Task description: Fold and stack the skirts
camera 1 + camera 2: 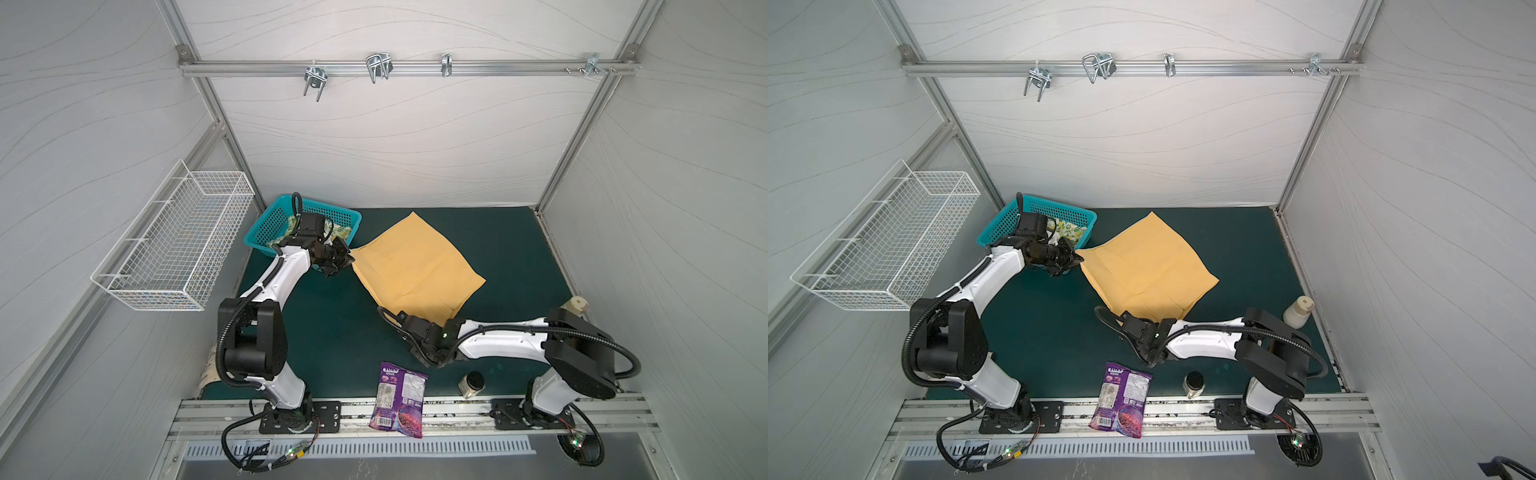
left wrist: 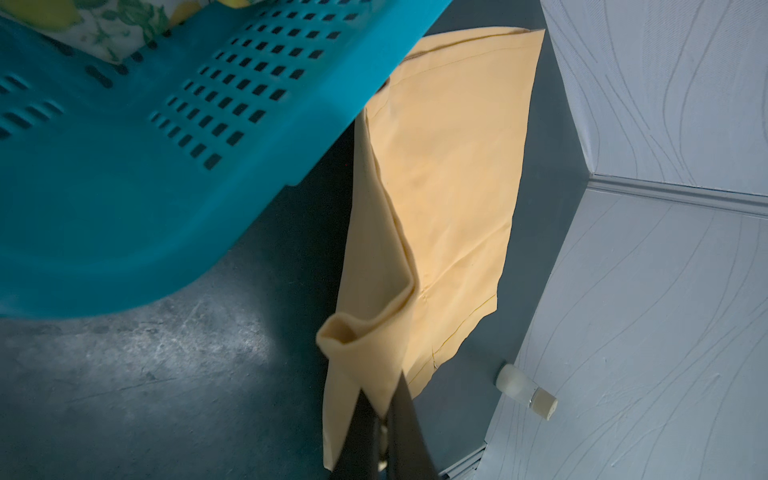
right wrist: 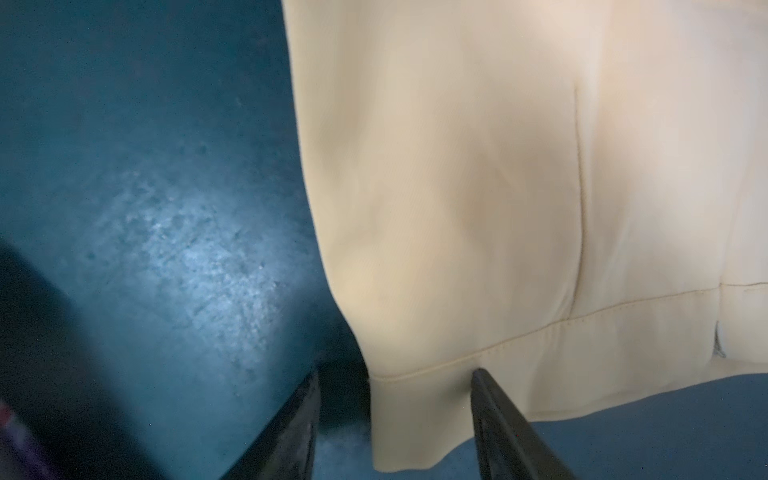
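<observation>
While the lemon-print skirt (image 1: 338, 231) sits bunched in the teal basket (image 1: 266, 228), both top views show the mustard skirt (image 1: 415, 270) spread mostly flat on the green mat (image 1: 332, 340), with the left gripper (image 1: 348, 261) at its corner just beside the basket. Left wrist cam: those jaws are pressed tight on that corner, cloth lifted into a little fold. Right wrist cam: the right gripper (image 3: 395, 374) is spread, straddling the hem corner, not clamped yet.
</observation>
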### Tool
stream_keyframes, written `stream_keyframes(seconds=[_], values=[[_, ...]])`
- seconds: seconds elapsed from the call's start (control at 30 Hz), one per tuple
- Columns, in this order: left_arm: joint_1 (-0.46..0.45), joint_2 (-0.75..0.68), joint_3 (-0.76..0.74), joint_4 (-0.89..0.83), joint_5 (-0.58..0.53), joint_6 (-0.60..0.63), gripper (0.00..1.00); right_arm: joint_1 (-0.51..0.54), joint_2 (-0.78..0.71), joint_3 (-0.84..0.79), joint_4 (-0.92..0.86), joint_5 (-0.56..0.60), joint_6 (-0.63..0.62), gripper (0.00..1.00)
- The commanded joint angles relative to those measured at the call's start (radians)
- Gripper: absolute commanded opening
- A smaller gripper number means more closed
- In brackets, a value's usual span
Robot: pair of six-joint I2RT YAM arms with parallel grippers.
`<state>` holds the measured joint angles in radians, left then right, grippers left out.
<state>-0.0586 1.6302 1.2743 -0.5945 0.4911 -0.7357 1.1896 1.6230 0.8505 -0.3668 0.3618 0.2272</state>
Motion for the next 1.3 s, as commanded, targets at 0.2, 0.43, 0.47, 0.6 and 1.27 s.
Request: stream_keyframes(seconds=[0.2, 0.43, 0.47, 0.6, 1.27], values=[[0.011, 0.027, 0.060, 0.009, 0.016, 0.001, 0.00, -0.048, 0.041, -0.040, 0.013, -0.034, 0.013, 0.41], [0.013, 0.037, 0.069, 0.007, 0.018, 0.003, 0.00, -0.071, 0.034, -0.038, 0.004, -0.063, 0.020, 0.27], [0.012, 0.038, 0.070, 0.008, 0.019, 0.003, 0.00, -0.072, 0.032, -0.039, 0.005, -0.064, 0.020, 0.23], [0.012, 0.042, 0.083, -0.001, 0.017, 0.007, 0.00, -0.073, 0.009, -0.037, -0.007, -0.074, 0.022, 0.11], [0.019, -0.167, 0.053, -0.053, 0.027, 0.026, 0.00, -0.093, -0.330, 0.091, -0.240, -0.422, 0.109, 0.01]])
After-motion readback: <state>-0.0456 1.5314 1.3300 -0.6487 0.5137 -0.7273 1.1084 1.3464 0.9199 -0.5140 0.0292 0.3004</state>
